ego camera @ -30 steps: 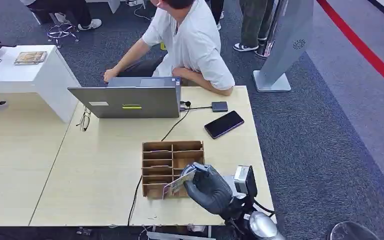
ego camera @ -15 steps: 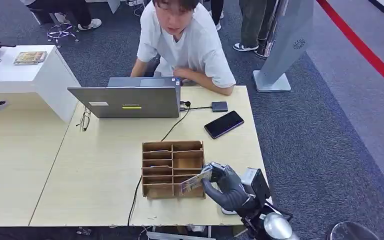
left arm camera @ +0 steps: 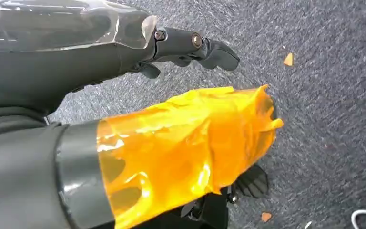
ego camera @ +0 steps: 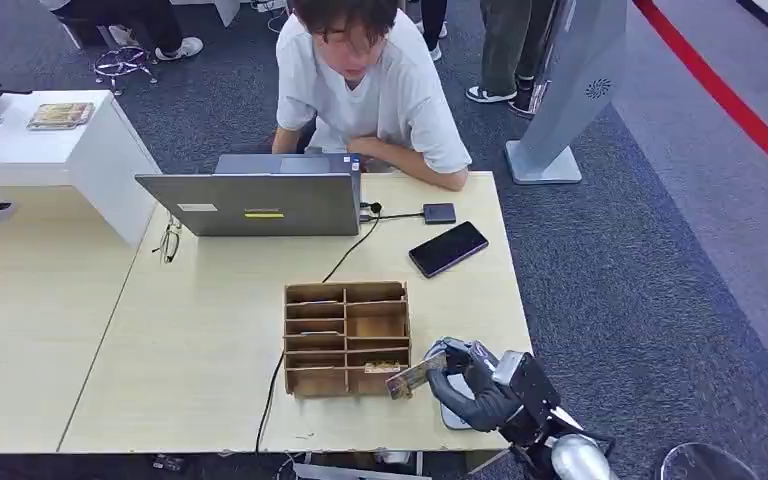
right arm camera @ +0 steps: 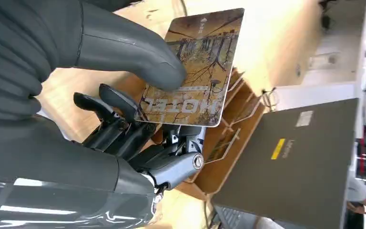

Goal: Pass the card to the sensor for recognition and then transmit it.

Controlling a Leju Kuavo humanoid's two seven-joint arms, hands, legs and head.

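My right hand (ego camera: 472, 388) hangs over the table's front right corner, just right of the wooden slotted box (ego camera: 345, 338). It pinches a brown picture card (ego camera: 415, 377) between thumb and fingers. Up close the card (right arm camera: 195, 67) reads HOTEL, and the thumb (right arm camera: 124, 52) presses on its face. A small dark square device (ego camera: 439, 212), wired to the laptop (ego camera: 260, 203), lies at the table's far right, well away from the card. My left hand (left arm camera: 171, 143), its thumb wrapped in orange tape, hangs over grey carpet and holds nothing.
A black phone (ego camera: 448, 248) lies between the box and the dark device. A person in a white shirt (ego camera: 370, 90) sits behind the laptop. Glasses (ego camera: 168, 240) rest left of the laptop. A cable (ego camera: 272, 400) runs off the table's front edge.
My right hand has carried the card to the right, out from over the box to the table's front right corner. The person has turned to face the laptop.
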